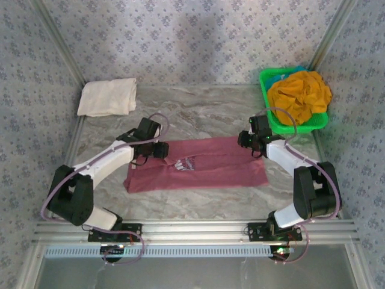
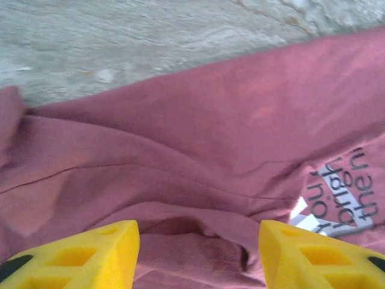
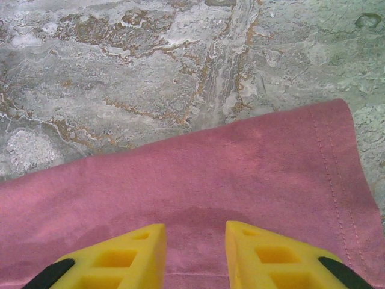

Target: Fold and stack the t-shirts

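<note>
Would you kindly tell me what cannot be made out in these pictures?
- Top view: the print on the maroon tee is too small to read.
- Left wrist view: the print's words are cut off by the right edge and partly tucked under a fold.
- Top view: the orange tee hides whatever else the basket holds; only a bit of blue peeks out behind it.

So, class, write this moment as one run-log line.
left gripper: open over maroon t-shirt | right gripper: open over its right end | cream t-shirt: folded, far left | mustard t-shirt: in green basket
</note>
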`<action>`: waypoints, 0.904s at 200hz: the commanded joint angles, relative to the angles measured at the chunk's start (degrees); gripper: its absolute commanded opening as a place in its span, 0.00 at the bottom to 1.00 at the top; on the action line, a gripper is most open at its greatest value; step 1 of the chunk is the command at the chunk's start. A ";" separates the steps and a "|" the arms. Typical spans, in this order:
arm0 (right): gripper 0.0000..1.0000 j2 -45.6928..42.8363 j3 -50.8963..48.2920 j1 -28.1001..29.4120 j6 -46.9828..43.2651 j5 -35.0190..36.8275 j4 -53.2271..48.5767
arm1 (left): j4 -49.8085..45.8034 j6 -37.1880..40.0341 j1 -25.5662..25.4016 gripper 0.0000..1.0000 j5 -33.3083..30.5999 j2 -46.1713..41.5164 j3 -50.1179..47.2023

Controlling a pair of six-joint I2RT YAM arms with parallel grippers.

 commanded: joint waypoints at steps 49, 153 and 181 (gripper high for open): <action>0.34 0.76 1.90 0.54 -0.43 -0.26 -0.77 | 3.22 0.63 -1.16 0.56 5.59 4.77 -1.01; 0.34 0.77 1.25 0.50 -0.71 0.28 -0.84 | -3.29 -7.29 -9.24 0.00 -5.80 -2.73 -1.36; 0.34 1.13 0.88 0.34 -0.70 -0.03 -0.24 | -3.74 -14.44 -14.48 0.00 -12.93 -4.09 -4.97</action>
